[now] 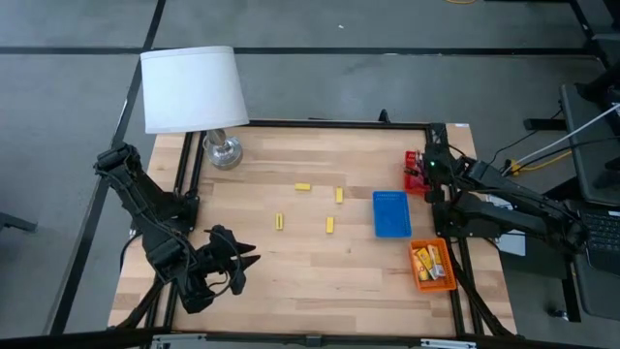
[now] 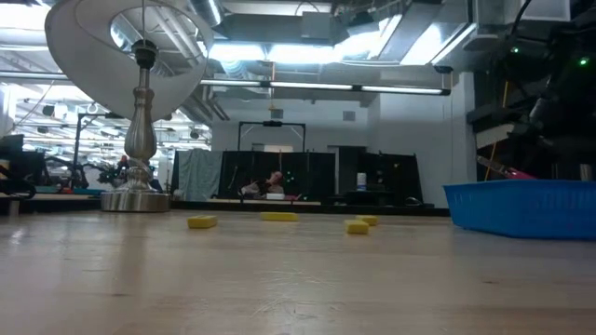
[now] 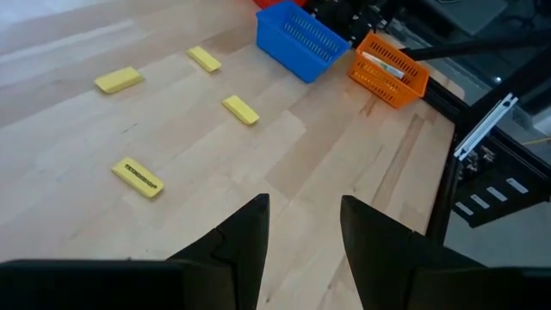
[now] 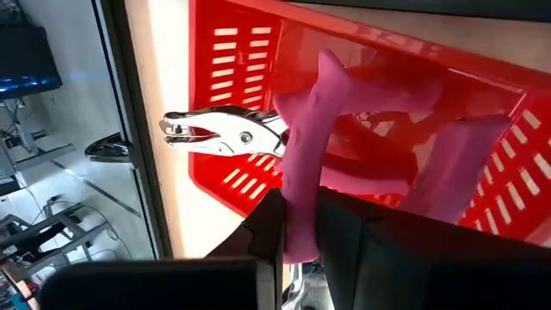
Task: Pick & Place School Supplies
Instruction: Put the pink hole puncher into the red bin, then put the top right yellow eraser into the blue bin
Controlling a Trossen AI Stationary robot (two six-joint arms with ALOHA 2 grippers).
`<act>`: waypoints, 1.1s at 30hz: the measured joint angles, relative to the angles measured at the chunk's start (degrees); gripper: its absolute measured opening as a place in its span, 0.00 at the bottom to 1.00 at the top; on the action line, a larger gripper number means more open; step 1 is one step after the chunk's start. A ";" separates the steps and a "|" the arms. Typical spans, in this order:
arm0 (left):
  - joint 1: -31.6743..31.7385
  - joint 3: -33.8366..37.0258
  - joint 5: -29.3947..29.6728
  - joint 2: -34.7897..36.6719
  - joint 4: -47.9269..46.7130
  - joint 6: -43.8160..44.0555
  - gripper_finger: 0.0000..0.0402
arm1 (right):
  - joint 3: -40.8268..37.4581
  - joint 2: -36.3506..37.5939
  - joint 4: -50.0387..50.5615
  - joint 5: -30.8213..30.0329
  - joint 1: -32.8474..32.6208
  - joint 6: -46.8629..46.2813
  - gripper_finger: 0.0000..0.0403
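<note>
A pink-handled hole punch (image 4: 258, 138) sat clamped by one handle between the nearly closed fingers of the right gripper (image 4: 300, 226), over the red tray (image 4: 250, 69). The left gripper (image 3: 303, 232) hung half open, holding nothing, near four yellow erasers (image 3: 138, 177) on the table (image 3: 86, 129).

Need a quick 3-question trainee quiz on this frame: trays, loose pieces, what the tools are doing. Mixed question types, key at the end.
1. Count: how many yellow oblong pieces lie loose on the table?
2. True or false: the yellow packs lie in the blue tray.
3. The right tool, over the red tray, is: A) shut on a hole punch; B) shut on a yellow piece; C) open and empty.

Key
1. Four.
2. False: they lie in the orange tray; the blue tray shows nothing inside.
3. A. The left tool hovers open at the table's left side, holding nothing.
</note>
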State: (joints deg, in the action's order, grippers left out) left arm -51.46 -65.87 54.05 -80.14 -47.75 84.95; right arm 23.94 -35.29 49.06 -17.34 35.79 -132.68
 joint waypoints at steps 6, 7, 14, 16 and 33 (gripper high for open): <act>0.00 0.00 -0.16 0.00 0.17 0.02 0.35 | 0.00 -0.87 0.62 0.00 0.00 0.07 0.11; 0.00 0.00 -0.16 0.00 0.17 0.28 0.35 | 0.00 -1.04 0.85 0.00 0.00 0.09 0.12; 0.00 0.00 -0.16 0.00 1.13 0.74 0.35 | 0.00 -1.77 1.38 0.31 0.00 1.34 0.29; 0.00 0.00 -0.16 0.00 1.29 0.72 0.35 | 0.00 -1.77 1.24 0.28 0.00 1.78 0.32; 0.00 0.00 -0.16 0.00 1.29 0.70 0.35 | 0.00 -0.94 -22.24 -7.05 -0.44 28.84 0.40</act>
State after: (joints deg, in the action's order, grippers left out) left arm -51.46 -65.87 53.89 -80.14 -46.46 85.64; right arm 23.94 -36.23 26.82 -24.40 35.35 -103.84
